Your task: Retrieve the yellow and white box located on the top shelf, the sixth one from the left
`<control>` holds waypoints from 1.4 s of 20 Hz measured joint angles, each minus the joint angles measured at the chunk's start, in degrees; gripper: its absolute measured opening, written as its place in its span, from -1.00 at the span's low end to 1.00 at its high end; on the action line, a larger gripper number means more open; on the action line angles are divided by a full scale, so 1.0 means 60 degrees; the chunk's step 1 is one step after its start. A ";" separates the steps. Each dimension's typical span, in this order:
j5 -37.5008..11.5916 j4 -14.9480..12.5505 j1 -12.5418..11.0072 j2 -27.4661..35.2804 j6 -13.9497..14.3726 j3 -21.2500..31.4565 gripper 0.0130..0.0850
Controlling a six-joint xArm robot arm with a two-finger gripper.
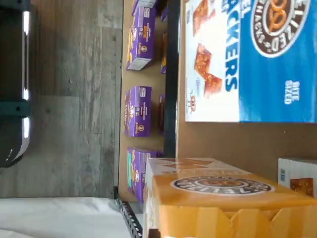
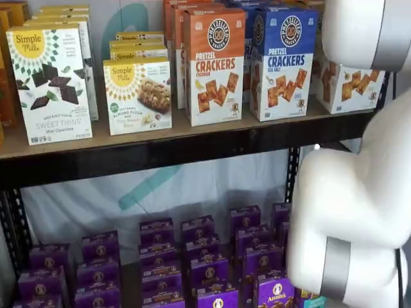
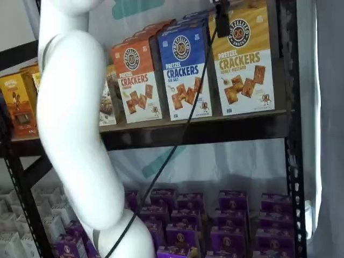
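The yellow and white box (image 3: 243,59) stands at the right end of the top shelf (image 3: 215,122), beside the blue-topped box. In a shelf view only its white lower part (image 2: 350,86) shows past my arm. In the wrist view its yellow top with the round logo (image 1: 223,203) is close to the camera. My gripper (image 3: 221,13) shows only as black fingers with a cable, hanging from the view's top edge at the box's upper left corner. No gap or grip can be made out.
A blue-topped box (image 2: 282,61) and an orange-topped box (image 2: 215,64) stand left of the yellow one, with Simple Mills boxes (image 2: 51,83) further left. Purple boxes (image 2: 205,263) fill the lower shelf. My white arm (image 3: 75,118) crosses the front. A black upright (image 3: 290,129) stands right.
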 joint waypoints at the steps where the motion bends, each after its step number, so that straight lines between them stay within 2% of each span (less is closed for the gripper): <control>1: -0.0011 -0.0058 -0.0013 -0.0178 -0.0040 0.0173 0.33; 8: 0.0049 -0.0261 -0.0155 -0.1153 -0.0255 0.1174 0.33; 14: 0.0369 -0.0446 -0.0061 -0.1901 -0.0192 0.1949 0.33; 21: 0.0585 -0.0535 0.0296 -0.2787 0.0156 0.2873 0.33; 28: 0.0692 -0.0585 0.0616 -0.3297 0.0471 0.3378 0.33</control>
